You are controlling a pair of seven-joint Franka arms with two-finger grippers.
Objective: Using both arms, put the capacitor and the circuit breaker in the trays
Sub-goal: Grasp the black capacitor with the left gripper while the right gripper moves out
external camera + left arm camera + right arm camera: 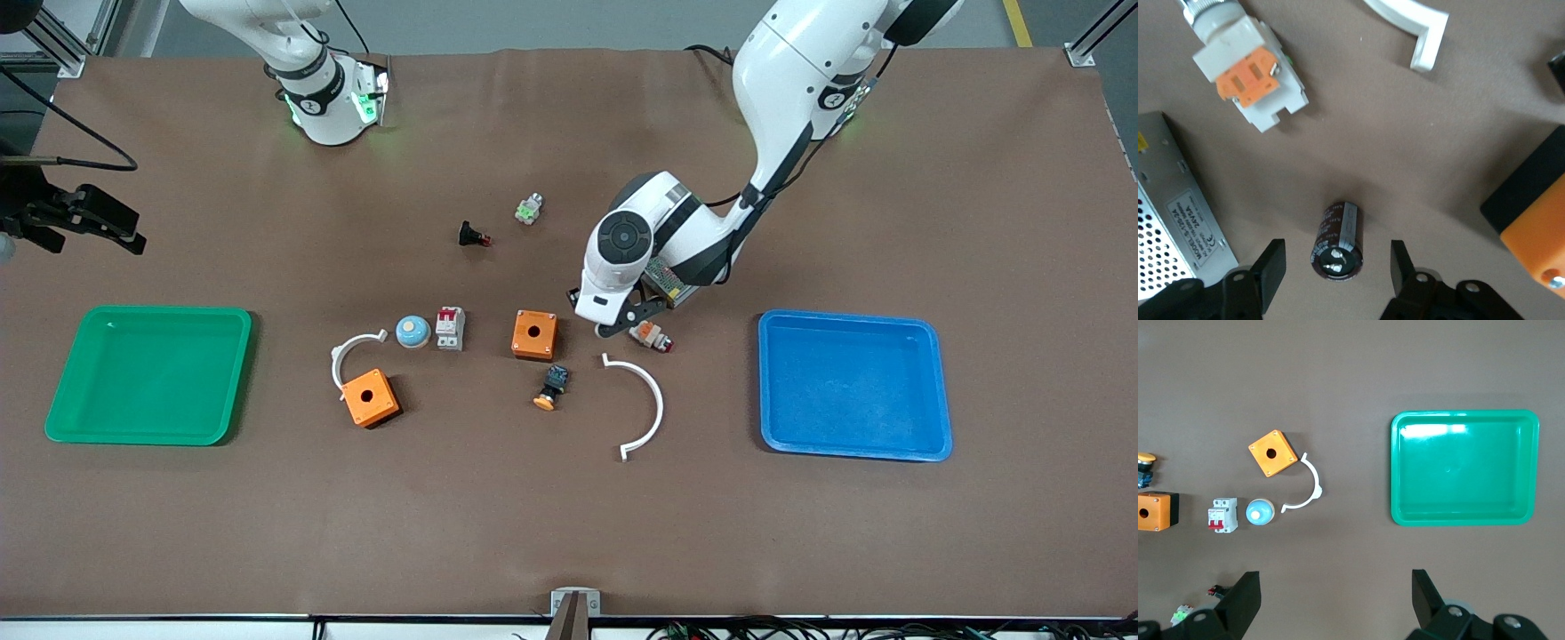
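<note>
a: left wrist view alone shows the capacitor (1337, 241), a black cylinder standing upright on the table (569, 533) with its silvery end toward the camera, between the spread fingers (1273, 265) of the left gripper (1337, 267). front view hides it under the left arm.

b: and the circuit breaker (450, 328)?

a: mid-table, white-grey with red levers, just beside a blue dome (413, 332), well apart from every edge. green tray (149, 375) sits near the right arm's end, blue tray (853, 385) near the left arm's end, bare mat along the camera-side edge.

b: right gripper (1331, 593)?

a: waiting high over the table, fingers wide apart.
</note>
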